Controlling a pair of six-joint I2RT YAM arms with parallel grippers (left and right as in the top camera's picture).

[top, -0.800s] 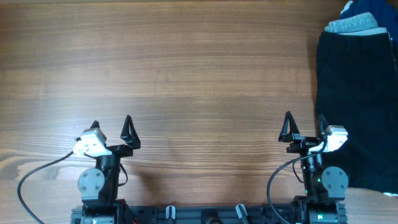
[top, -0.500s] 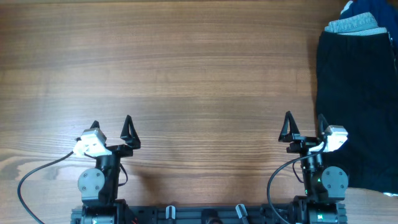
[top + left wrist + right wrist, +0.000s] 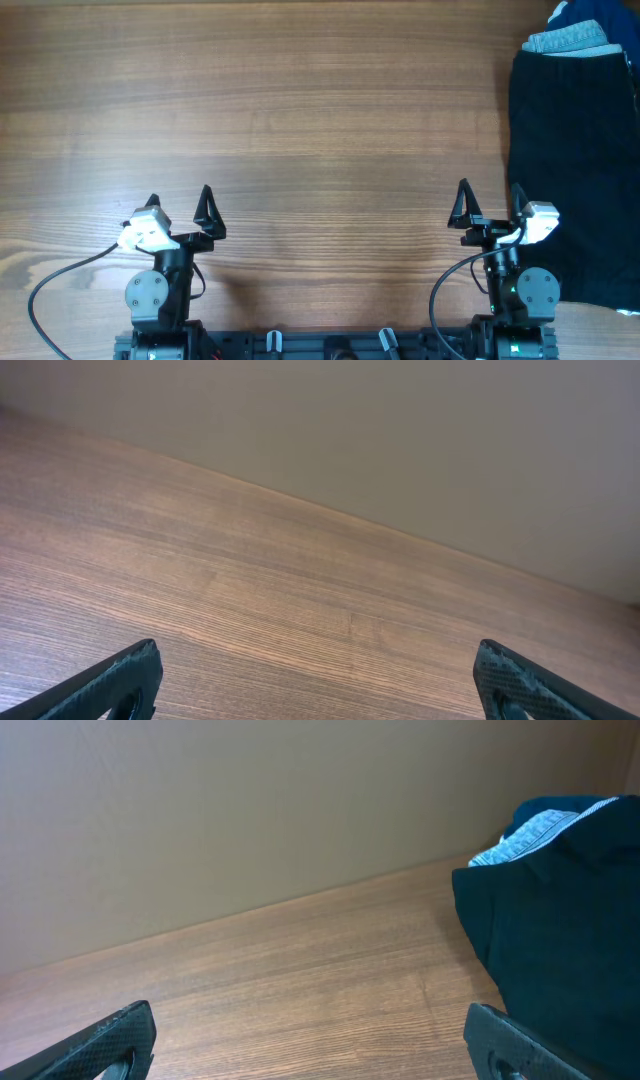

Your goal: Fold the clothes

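— Nothing has moved since the earlier overhead frames: both arms and all the cloth sit where they were.

— Agreed. We start with the wooden table (image 3: pixel 300 100), which fills the overhead view.

— Next the clothes. Black shorts (image 3: pixel 575 170) lie flat at the right edge of the table, running from near the far side down to beside the right gripper, and they are partly cut off by the frame.

— Light-blue denim shorts (image 3: pixel 568 40) lie at the far end of the black pair, touching it. We see only a strip of them.

— A dark blue garment (image 3: pixel 592 12) sits in the far right corner, just behind the denim. We cannot tell what it is.

— Now the arms, both parked at the near edge. We read the left gripper (image 3: pixel 178 195) as spread wide with nothing between its fingers (image 3: pixel 120 680), only bare wood. It is well apart from the clothes.

— We read the right gripper (image 3: pixel 490 187) as spread wide too, holding nothing. From overhead its outer finger lines up with the left edge of the black shorts. It does not touch them.

— The right wrist view shows the black shorts to the right of the gap, with the denim peeking out behind.

— Last, a black cable (image 3: pixel 60 285) loops off the left gripper.
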